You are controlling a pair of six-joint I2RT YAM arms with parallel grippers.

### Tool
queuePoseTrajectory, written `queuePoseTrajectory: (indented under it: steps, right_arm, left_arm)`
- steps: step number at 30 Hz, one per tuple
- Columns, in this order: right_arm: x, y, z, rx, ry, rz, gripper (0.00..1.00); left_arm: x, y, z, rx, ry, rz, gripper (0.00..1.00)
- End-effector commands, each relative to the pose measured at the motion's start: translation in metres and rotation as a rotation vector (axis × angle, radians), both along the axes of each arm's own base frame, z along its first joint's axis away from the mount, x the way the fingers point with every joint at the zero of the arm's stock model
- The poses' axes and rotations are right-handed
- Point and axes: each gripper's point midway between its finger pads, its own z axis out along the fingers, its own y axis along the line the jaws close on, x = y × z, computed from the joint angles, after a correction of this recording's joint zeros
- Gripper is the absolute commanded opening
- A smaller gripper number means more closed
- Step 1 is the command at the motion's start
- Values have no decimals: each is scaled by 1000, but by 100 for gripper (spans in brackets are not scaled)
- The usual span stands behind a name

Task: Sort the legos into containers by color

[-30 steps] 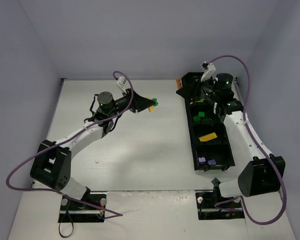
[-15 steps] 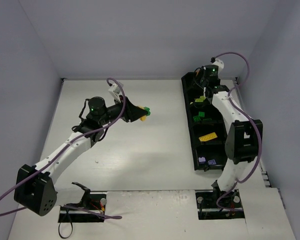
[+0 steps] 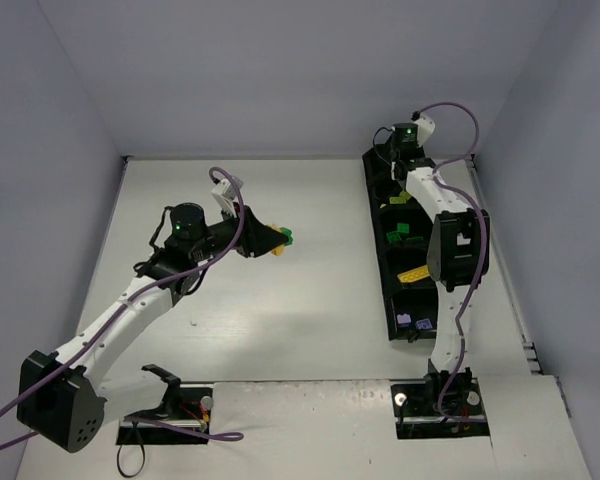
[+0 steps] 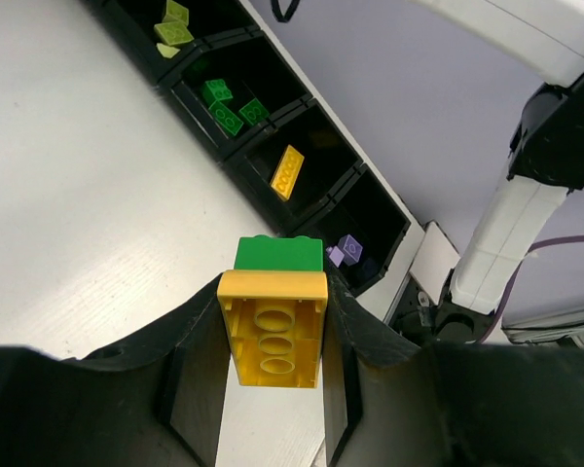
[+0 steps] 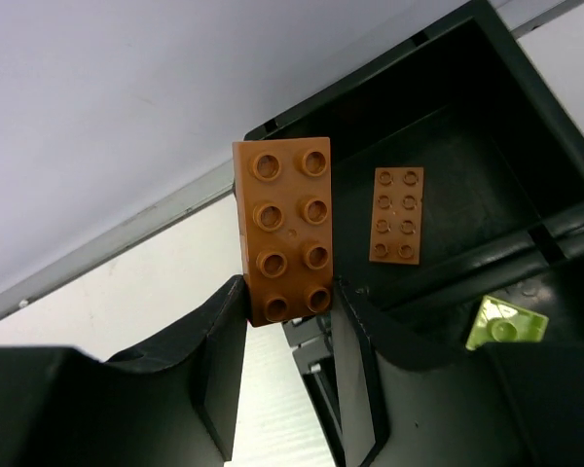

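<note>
My left gripper [image 4: 273, 321] is shut on a yellow lego [image 4: 273, 331] with a green lego [image 4: 278, 253] stuck on its far end. It holds them above the table left of the containers [image 3: 382, 262]; in the top view this pair [image 3: 280, 240] shows at the fingertips. My right gripper [image 5: 287, 297] is shut on an orange-brown lego [image 5: 284, 229], held over the left wall of the tray's far end compartment [image 5: 487, 107]. Another orange-brown lego [image 5: 397, 214] lies in that compartment. Further compartments hold lime legos [image 4: 173, 29], green legos [image 4: 229, 102], a yellow lego [image 4: 287, 170] and lilac legos [image 4: 346, 248].
The black tray runs along the table's right side, close to the right wall. The right arm [image 3: 450, 240] stretches above the tray's length. A lime lego [image 5: 506, 326] lies in the compartment beside the far end one. A white table [image 3: 310, 320] lies between the arms.
The left arm has drawn back toward the near left with its yellow and green legos. The right arm has swung upright and carried its orange-brown lego to the tray's far end.
</note>
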Motion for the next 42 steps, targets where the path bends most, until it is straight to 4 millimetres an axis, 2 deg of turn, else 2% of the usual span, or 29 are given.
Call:
queuePoseTrajectory:
  steps: [1,3,5,8,9,14,19,20,22,23,24,25,26,27,28,29,30,31,32,33,35,36,38,39,40,42]
  right_arm:
    - [28,-4,50,19,-158,-30,8]
    - [34,-3,44,24,-157,-27,12]
    - [40,-5,48,36,-172,-21,15]
    - [47,-2,45,53,-175,3,30]
    - [48,-2,41,52,-170,4,38]
    - [47,-3,45,46,-174,26,55]
    - [39,0,59,37,-182,59,59]
    - [34,1,75,37,-203,70,59]
    - [25,9,80,49,-200,129,57]
    - [17,18,101,62,-229,179,56]
    - [9,23,99,64,-219,223,53]
    - [0,40,103,95,-220,317,52]
    - [-12,48,126,108,-251,366,50]
    - [-23,54,119,127,-228,408,50]
    - [-33,62,122,143,-225,450,50]
    - [-51,73,144,170,-254,518,50]
    - [-82,88,149,234,-236,602,51]
    - [-83,89,150,234,-237,603,51]
    - [-93,94,152,274,-226,622,52]
    - [-115,105,151,313,-206,679,54]
    - [-136,116,151,359,-180,729,58]
    - [-153,123,151,398,-157,748,63]
    - [-179,137,153,456,-128,842,67]
    - [-192,142,162,479,-130,868,70]
    - [-209,152,160,505,-105,924,72]
    - [-231,160,167,514,-106,980,75]
  left_arm:
    - [-2,3,12,-10,-58,3,0]
    - [-3,3,11,-9,-55,3,0]
    - [-2,4,12,-7,-62,9,0]
    - [-1,6,10,7,-64,22,0]
    - [0,6,9,11,-65,22,0]
    - [3,5,8,13,-64,20,0]
    - [7,1,13,4,-76,11,0]
    - [8,0,17,-1,-85,7,0]
    - [10,-3,20,-10,-100,-5,0]
    - [11,-3,23,-15,-109,-8,0]
    - [12,-6,25,-22,-113,-18,0]
    - [13,-9,30,-36,-134,-32,0]
    - [14,-10,34,-45,-142,-39,0]
    - [17,-13,39,-55,-153,-45,0]
    - [18,-15,41,-59,-160,-54,0]
    - [18,-17,44,-65,-172,-71,0]
    - [20,-20,50,-64,-218,-94,0]
    - [21,-20,49,-54,-233,-95,0]
    - [22,-20,53,-48,-272,-102,0]
    - [21,-21,56,-39,-303,-109,0]
    - [22,-18,55,22,-395,-116,0]
    - [20,-17,60,43,-441,-117,0]
    - [24,-11,54,136,-525,-113,0]
    - [25,-9,57,158,-556,-111,0]
    - [25,-7,58,195,-612,-118,0]
    - [23,-5,59,238,-669,-132,0]
